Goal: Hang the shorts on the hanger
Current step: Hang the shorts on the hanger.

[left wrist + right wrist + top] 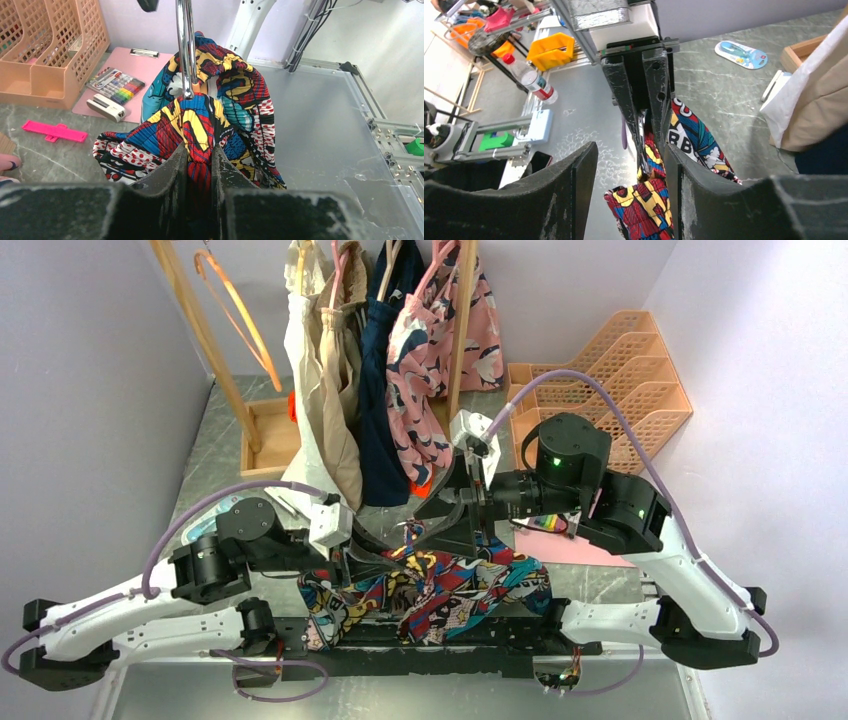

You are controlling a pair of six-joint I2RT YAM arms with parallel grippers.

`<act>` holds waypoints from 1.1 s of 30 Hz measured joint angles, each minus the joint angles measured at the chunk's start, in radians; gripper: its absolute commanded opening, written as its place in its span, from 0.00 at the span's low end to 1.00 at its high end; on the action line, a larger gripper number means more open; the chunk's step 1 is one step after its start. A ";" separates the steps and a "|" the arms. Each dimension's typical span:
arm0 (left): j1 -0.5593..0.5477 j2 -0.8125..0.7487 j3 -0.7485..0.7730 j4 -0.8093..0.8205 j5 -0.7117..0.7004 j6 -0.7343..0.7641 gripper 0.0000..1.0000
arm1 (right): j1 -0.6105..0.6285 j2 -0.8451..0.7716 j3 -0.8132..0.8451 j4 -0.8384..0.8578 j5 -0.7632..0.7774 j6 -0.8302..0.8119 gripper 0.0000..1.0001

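Note:
The comic-print shorts [440, 595] hang bunched in the air above the near middle of the table, draped over the hanger. In the left wrist view the hanger's silver hook [186, 55] rises from the fabric, and its orange body is almost all hidden under the shorts [200, 120]. My left gripper [200, 152] is shut on a red-striped fold of the shorts; it also shows in the top view [350, 565]. My right gripper [630, 150] is half open and closing, its jaws on either side of the hanging shorts [649, 200]. In the top view the right gripper [472, 525] sits at the back edge of the shorts.
A wooden clothes rack with hanging garments [400, 360] stands at the back, with a peach file organiser [620, 370] at the back right. A pink clipboard [145, 60], a marker pack [115, 82], a small white device [105, 107] and a pink plastic piece [55, 131] lie on the table.

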 measured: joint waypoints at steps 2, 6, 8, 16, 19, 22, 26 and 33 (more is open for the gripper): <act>0.000 0.003 0.000 -0.001 0.004 0.000 0.07 | 0.000 0.000 -0.011 0.010 -0.027 0.001 0.49; 0.000 0.013 0.000 -0.001 0.013 0.000 0.07 | 0.000 -0.003 -0.036 0.029 -0.051 0.004 0.43; 0.000 0.018 0.000 -0.001 0.018 0.000 0.07 | 0.000 -0.003 -0.049 0.031 -0.055 0.005 0.37; 0.000 0.044 0.034 -0.006 0.032 0.000 0.08 | 0.000 -0.004 -0.090 0.040 -0.040 -0.006 0.00; -0.001 0.047 0.040 -0.009 0.042 -0.006 0.24 | -0.002 -0.019 -0.108 0.058 -0.017 -0.006 0.00; -0.001 0.058 0.051 -0.007 0.037 -0.006 0.36 | 0.000 -0.048 -0.130 0.082 0.018 -0.004 0.00; 0.000 0.049 0.061 -0.012 0.018 -0.006 0.38 | 0.001 -0.089 -0.141 0.084 0.073 0.000 0.00; 0.000 -0.022 0.065 -0.072 -0.053 -0.007 0.23 | 0.002 -0.156 -0.141 0.090 0.146 0.003 0.00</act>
